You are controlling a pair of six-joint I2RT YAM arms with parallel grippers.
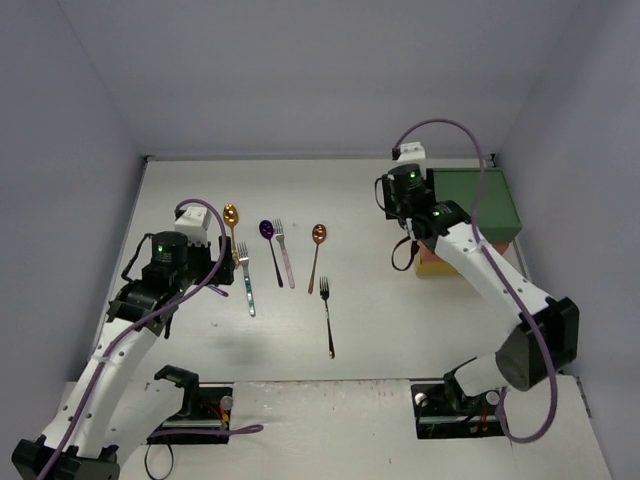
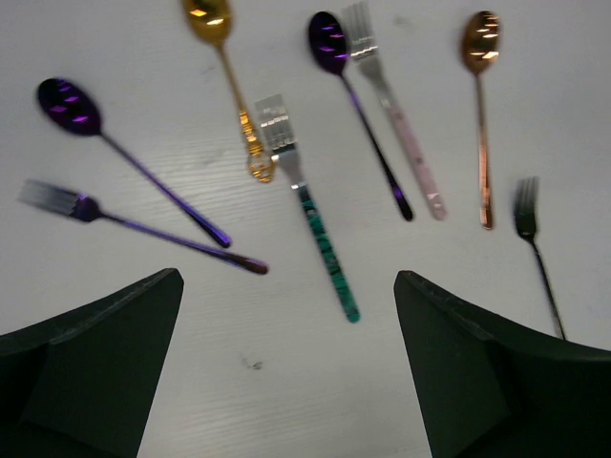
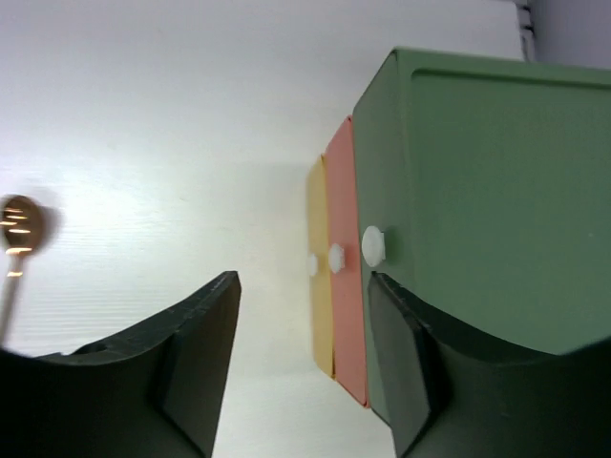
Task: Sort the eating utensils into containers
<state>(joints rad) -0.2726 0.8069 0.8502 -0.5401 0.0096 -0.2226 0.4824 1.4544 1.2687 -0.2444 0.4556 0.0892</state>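
Nearest me, the left tool (image 2: 288, 281) is hanging over the table (image 2: 286, 401), fingers spread wide and gripping nothing. Just past its tips, the teal-handled fork (image 2: 325, 243) is lying almost in line with the gap. Its tines are sitting beside the handle end of the gold spoon (image 2: 227, 76). On the left a purple fork (image 2: 124, 219) and a purple spoon (image 2: 67, 100) are lying side by side. On the right are the black fork (image 2: 535, 239), the copper spoon (image 2: 482, 114), the pink-handled fork (image 2: 401, 124) and a second purple spoon (image 2: 358, 105).

Farther off, at the table's far right, the right tool (image 3: 304, 281) is also gaping empty, pointing at the white knobs (image 3: 372, 245) of the containers (image 3: 477, 191), which are stacked green over red-orange over yellow. Their fronts look flush, so I take the drawers as shut.

To my eye sorting is only beginning, with every utensil out on the table. Next, the right tool needs to pinch a knob and pull a drawer out. The left needs to be lowering squarely across a purple spoon's slim handle.
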